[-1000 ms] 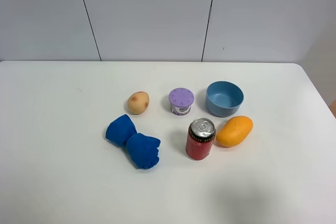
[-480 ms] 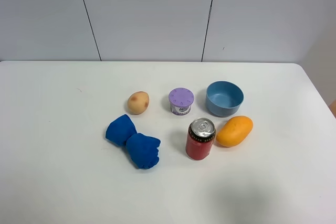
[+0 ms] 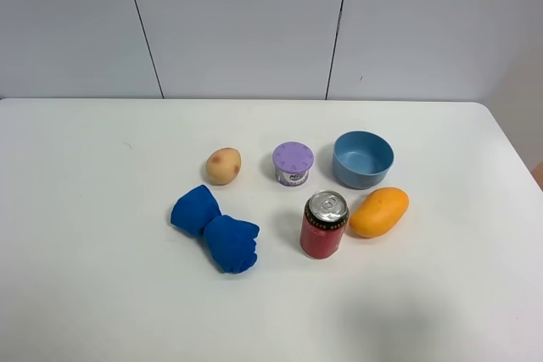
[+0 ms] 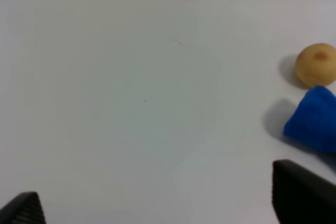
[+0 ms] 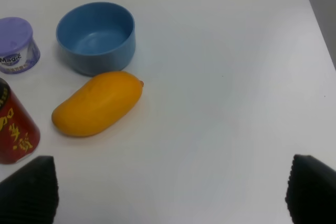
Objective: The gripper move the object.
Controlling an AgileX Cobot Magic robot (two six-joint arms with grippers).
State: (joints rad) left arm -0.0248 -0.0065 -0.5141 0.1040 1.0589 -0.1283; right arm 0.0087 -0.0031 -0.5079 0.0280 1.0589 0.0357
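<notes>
The orange-yellow mango [image 3: 378, 212] lies on the white table [image 3: 102, 294], right of the red can [image 3: 323, 225] and in front of the blue bowl [image 3: 363, 158]. It also shows in the right wrist view [image 5: 98, 103], lying apart from the can [image 5: 14, 127] and the bowl [image 5: 96, 36]. My right gripper [image 5: 170, 192] is open and empty, back from the mango, with only its black fingertips [image 5: 30, 191] showing. My left gripper [image 4: 160, 205] is open and empty over bare table, with its fingertips [image 4: 302, 198] wide apart. Neither arm shows in the exterior high view.
A tan potato [image 3: 224, 166] [image 4: 315, 65], a purple-lidded tub [image 3: 293, 163] [image 5: 16, 44] and a crumpled blue cloth [image 3: 217, 231] [image 4: 313, 120] lie left of the can. The table's right edge [image 3: 509, 150] runs well away from the mango.
</notes>
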